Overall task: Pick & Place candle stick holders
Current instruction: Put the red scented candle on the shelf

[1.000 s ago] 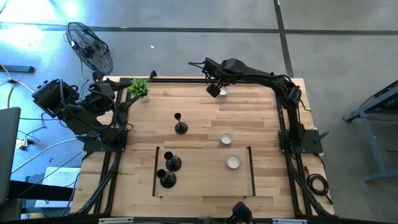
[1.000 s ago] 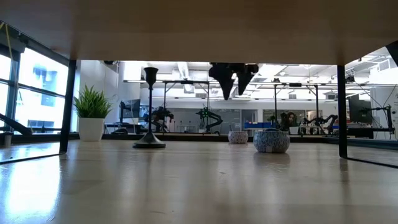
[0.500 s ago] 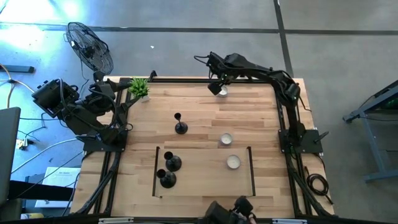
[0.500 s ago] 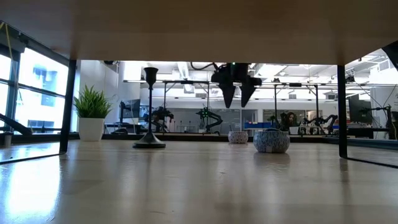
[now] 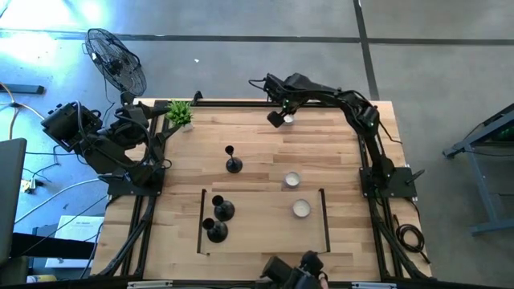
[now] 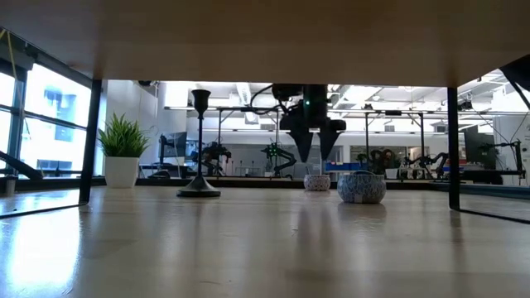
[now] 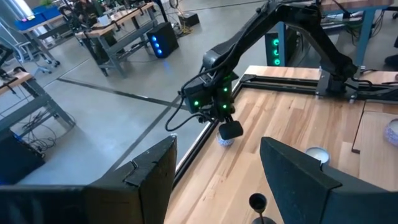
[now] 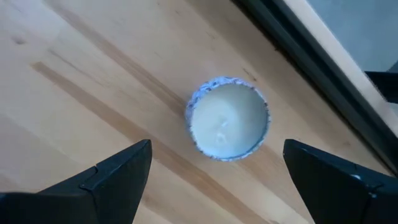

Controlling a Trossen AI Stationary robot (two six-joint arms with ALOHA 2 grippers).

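One black candle stick holder (image 5: 233, 162) stands upright on its round base mid-table; its stem and cup also show in the low view (image 6: 199, 141). Two more candle stick holders (image 5: 222, 210) (image 5: 215, 231) stand inside a black-lined zone near the front. My right gripper (image 6: 314, 154) hangs open at the far edge, fingers pointing down, just above a small blue-white candle cup (image 8: 228, 118) and apart from it. My left gripper (image 7: 217, 155) is held high over the table's left side, open, with nothing between its fingers.
Two more candle cups (image 5: 291, 179) (image 5: 300, 209) sit right of centre, the nearer one inside the black-lined zone (image 5: 324, 221). A green potted plant (image 5: 179, 114) stands at the far left corner. A black rail (image 8: 298, 56) runs along the far edge beside the cup.
My right gripper has come down toward the candle cup at the far edge and tipped to point more steeply down, its fingers staying open. Nothing on the table has moved.
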